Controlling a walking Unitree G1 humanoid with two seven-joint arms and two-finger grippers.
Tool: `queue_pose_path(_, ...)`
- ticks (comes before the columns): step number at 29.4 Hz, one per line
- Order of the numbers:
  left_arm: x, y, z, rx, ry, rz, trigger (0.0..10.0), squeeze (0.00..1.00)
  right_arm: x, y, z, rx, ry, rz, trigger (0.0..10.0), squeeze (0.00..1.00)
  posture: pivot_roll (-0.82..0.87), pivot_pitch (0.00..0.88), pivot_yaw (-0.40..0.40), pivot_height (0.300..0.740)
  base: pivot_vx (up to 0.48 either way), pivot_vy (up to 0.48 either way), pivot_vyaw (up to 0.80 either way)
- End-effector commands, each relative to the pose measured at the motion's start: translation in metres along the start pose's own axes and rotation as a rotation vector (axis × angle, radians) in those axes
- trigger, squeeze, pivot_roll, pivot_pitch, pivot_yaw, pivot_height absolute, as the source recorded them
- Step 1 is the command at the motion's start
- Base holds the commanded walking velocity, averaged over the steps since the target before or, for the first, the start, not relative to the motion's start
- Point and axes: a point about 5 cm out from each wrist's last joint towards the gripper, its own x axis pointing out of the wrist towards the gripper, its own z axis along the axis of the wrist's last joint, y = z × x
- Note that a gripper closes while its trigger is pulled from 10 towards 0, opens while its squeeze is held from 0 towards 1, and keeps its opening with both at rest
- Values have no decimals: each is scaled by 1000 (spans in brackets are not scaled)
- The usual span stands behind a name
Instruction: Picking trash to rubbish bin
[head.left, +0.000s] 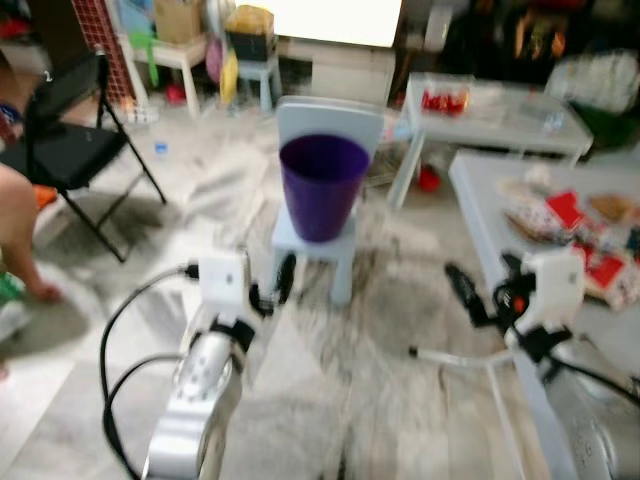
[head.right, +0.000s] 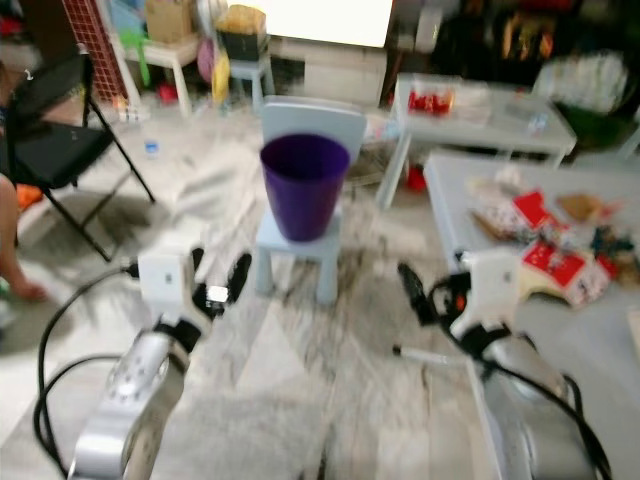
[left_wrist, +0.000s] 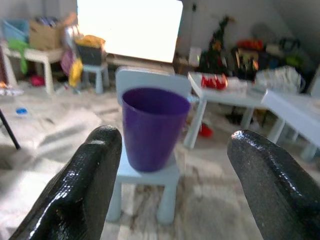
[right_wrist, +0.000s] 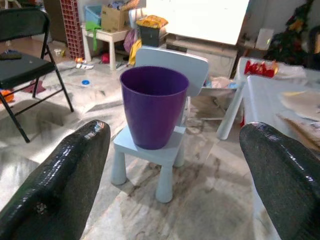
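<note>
Purple rubbish bin (head.left: 323, 186) on small chair (head.left: 318, 247) straight ahead of both grippers; left gripper (head.left: 272, 285) nearer, right gripper (head.left: 468, 293) likewise spread, both empty.

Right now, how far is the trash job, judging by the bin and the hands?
Both hands, left and right, are open and hold nothing. The purple bin stands on a small chair; its inside is hidden. Red packets lie on the table at the right. This fits before a pick or after a drop.
</note>
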Motion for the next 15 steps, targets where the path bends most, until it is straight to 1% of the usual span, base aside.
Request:
queue_pose_path(1,3,-6,0,-9,-3,-10,10000,0,0,-3,2,-12,3,-2,10000,0,-15,67,-94,740,0,0,-800)
queue_pose_path(15,4,-5,-1,-29,-1,-11,10000,0,0,-2,2,-15,5,1,10000,0,-18,69,-93,740,0,0,-800)
